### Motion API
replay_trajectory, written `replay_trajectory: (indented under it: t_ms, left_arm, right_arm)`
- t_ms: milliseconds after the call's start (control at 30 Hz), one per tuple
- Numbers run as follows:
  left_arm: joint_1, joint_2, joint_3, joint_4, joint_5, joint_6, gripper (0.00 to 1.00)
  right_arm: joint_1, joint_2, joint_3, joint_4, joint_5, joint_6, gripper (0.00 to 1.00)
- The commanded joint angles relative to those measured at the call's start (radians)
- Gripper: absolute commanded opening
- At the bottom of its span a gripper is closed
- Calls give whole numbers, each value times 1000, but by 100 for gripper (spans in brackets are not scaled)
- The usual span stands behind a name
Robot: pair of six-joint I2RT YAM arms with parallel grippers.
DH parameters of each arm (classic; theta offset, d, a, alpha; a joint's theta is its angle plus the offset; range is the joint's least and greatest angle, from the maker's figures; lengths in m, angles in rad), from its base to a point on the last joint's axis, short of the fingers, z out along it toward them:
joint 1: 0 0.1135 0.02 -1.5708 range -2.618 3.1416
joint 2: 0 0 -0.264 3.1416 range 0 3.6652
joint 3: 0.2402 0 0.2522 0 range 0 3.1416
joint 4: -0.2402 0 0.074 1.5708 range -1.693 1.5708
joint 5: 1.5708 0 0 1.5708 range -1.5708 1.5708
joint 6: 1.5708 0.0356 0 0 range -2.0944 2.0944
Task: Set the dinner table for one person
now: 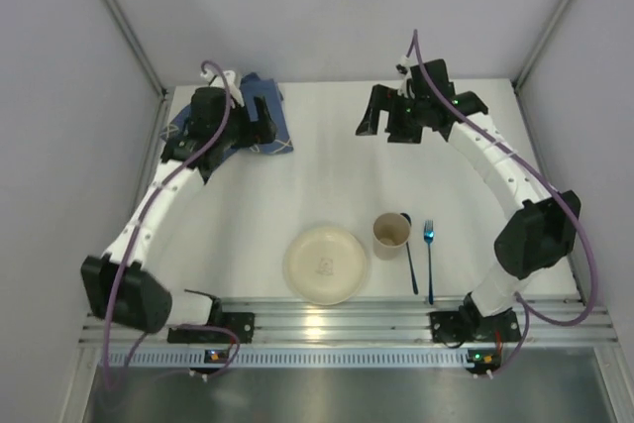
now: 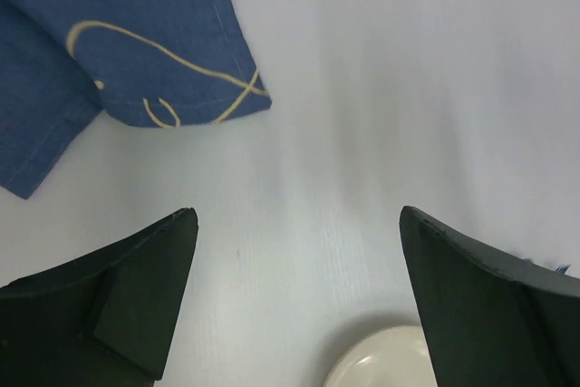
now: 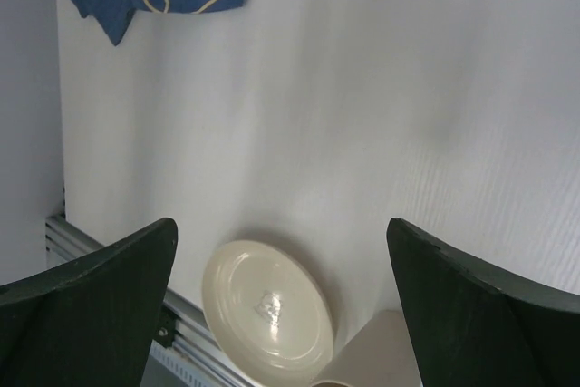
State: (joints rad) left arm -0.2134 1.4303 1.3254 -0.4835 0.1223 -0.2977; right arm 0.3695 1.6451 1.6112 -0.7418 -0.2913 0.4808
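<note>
Plate [image 1: 326, 263], cup [image 1: 390, 235], spoon [image 1: 410, 263] and fork [image 1: 429, 250] sit at the dinner table's [image 1: 327, 170] near edge. Blue cloth [image 2: 109, 52] lies in the far-left corner. Left gripper [image 2: 299, 224] hangs wide beside it; right gripper [image 3: 281, 224] is wide and empty. Next, probably: grasp the cloth hem.

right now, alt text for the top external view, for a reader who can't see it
A round cream plate, a beige cup, a dark spoon and a blue fork sit in a row near the near edge of a white tabletop. Two robot arms curve to its far side, the left gripper at a dark blue cloth, the right gripper above bare table.
</note>
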Motion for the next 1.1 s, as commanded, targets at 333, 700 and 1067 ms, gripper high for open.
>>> replay_trajectory:
  t_ms: [333, 700, 1067]
  left_arm:
    - [68, -229, -368, 29, -314, -276, 98]
    - [88, 24, -298, 241, -325, -230, 98]
    - [106, 430, 12, 276, -427, -202, 87]
  right_arm:
    - [114, 202, 222, 4, -129, 70, 100]
    - [118, -2, -62, 2, -97, 41, 100]
    - [118, -185, -277, -56, 21, 15, 100]
